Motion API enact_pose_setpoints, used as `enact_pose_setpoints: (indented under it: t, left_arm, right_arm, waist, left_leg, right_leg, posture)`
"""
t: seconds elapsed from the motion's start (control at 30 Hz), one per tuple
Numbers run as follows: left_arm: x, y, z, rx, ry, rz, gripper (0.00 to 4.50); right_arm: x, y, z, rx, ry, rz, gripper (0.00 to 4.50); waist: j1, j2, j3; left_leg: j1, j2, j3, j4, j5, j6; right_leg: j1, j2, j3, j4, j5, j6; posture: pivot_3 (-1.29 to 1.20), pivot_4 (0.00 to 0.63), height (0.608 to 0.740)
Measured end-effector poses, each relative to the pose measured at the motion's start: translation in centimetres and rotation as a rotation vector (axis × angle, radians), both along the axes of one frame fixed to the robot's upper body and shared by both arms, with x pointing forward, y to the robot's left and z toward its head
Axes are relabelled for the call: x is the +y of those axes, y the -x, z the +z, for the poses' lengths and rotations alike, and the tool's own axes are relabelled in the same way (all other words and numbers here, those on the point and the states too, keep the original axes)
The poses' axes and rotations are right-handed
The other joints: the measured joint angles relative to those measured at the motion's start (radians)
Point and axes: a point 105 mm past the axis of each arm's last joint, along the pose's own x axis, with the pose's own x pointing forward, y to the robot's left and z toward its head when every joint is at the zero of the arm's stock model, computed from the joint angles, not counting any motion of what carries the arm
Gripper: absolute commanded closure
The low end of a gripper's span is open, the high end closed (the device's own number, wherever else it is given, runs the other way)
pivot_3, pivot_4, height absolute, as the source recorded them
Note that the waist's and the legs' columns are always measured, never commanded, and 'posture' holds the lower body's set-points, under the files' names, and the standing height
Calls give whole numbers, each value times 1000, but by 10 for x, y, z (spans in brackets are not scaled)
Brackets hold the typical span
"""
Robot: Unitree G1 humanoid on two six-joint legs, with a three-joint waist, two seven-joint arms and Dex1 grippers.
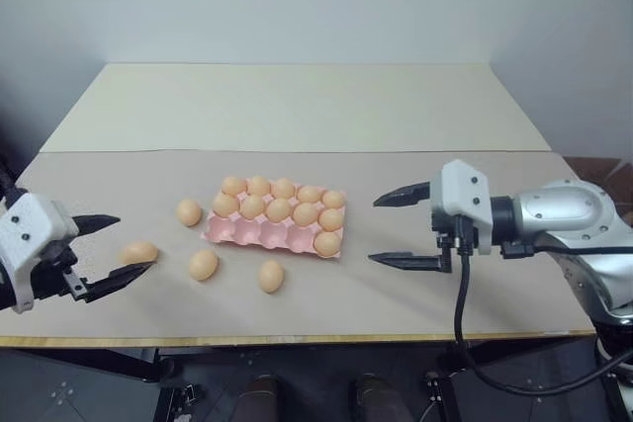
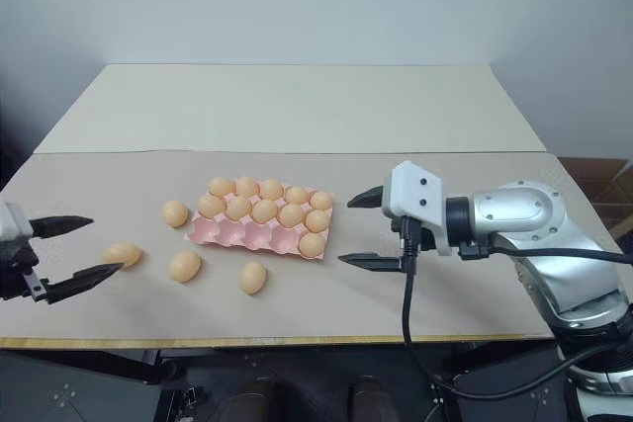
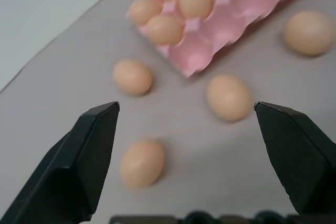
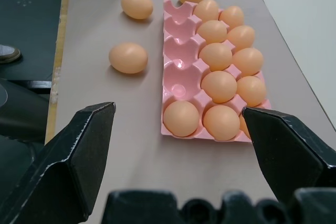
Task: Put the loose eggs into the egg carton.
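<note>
**Black pincers on white housings, a silver right arm**

Each pincer has two matte black, wedge-shaped fingers tapering to blunt points. The right pincer [image 1: 401, 227] is mounted on a blocky white housing, followed by a black collar and a rounded, glossy silver-grey forearm shell. A thick black cable loops down from beneath the housing. The left pincer [image 1: 109, 250] sits on a matching white housing with black brackets and small dark fasteners.
</note>
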Motion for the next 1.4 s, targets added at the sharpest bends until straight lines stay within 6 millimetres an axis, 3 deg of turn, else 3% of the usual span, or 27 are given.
enact_pose_setpoints:
  t: [0.1,0.37,0.97,1.1,1.23,1.4]
  left_arm:
    - [15,-7,-9,-16,18,101,27]
    - [27,-26,-34,-26,79,132,27]
    - [23,-68,-89,54,181,118,27]
    - [20,-71,-94,69,187,112,898]
    - [19,-72,-95,73,181,112,2175]
    - [21,-72,-94,68,158,125,2380]
  right_arm:
    - [0,0,-1,3,1,-1,0]
    - [1,2,-4,22,18,18,0]
    - [-3,9,-2,29,31,-10,0]
    - [-2,11,-4,50,30,-6,0]
    - [-4,11,-4,53,30,-24,0]
    - [-4,11,-3,46,28,-30,0]
  waist:
    - [2,0,0]
    - [1,-2,0]
    - [2,-4,-1]
    - [1,-4,-1]
    - [0,-4,-1]
    - [0,-4,-1]
  left_leg:
    - [0,0,0,0,0,0]
    - [0,0,0,0,0,0]
    - [-1,0,-1,0,0,0]
    - [-1,0,-2,0,0,0]
    - [-1,0,-2,0,0,0]
    - [-1,0,-2,0,0,0]
  right_leg:
    - [0,0,0,0,0,0]
    - [0,0,-1,0,0,0]
    - [0,-1,-1,0,1,1]
    - [-1,-1,-1,1,1,1]
    - [-1,-1,-1,1,1,1]
    - [-1,-1,-1,1,1,1]
  posture:
    - [0,150,740]
    - [0,150,740]
    - [0,150,740]
    - [0,150,740]
    - [0,150,740]
    - [0,150,740]
